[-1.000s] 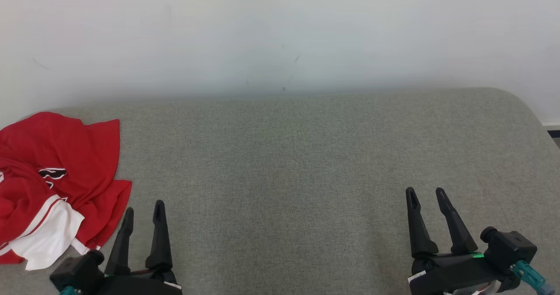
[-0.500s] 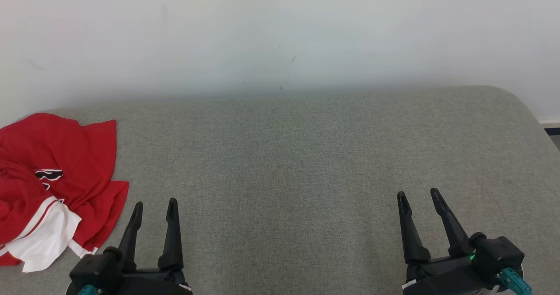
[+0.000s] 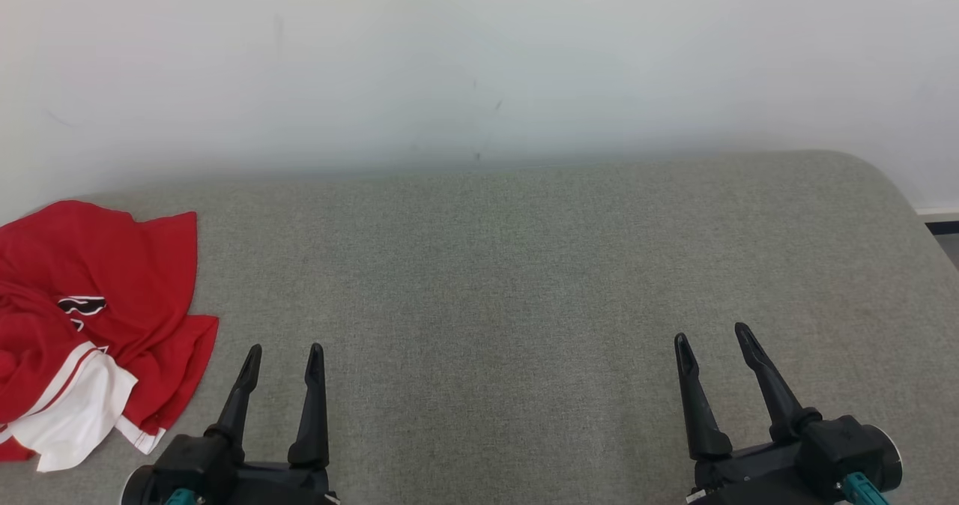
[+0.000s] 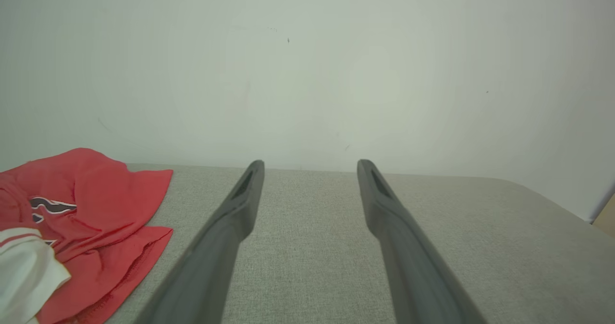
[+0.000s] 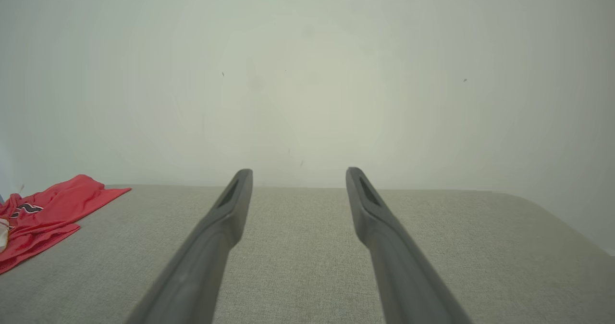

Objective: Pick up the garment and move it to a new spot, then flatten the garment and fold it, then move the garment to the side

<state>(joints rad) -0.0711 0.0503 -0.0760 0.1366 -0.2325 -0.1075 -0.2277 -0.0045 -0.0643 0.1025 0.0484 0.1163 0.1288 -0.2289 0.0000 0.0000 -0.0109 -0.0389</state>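
Lying crumpled, garment — long axis near-to-far, white part nearest | left gripper, right gripper — both released, spread

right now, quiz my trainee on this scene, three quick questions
1. True or false: the left tool is clamped on the red garment.
2. Where on the grey cushion does the garment lie? A) at the robot's left end B) in the middle C) at the robot's right end
3. Fill in: the left tool and the right tool both have their jaws ____.
Key: 1 false, it is apart from the garment and holds nothing; 2 A; 3 open.
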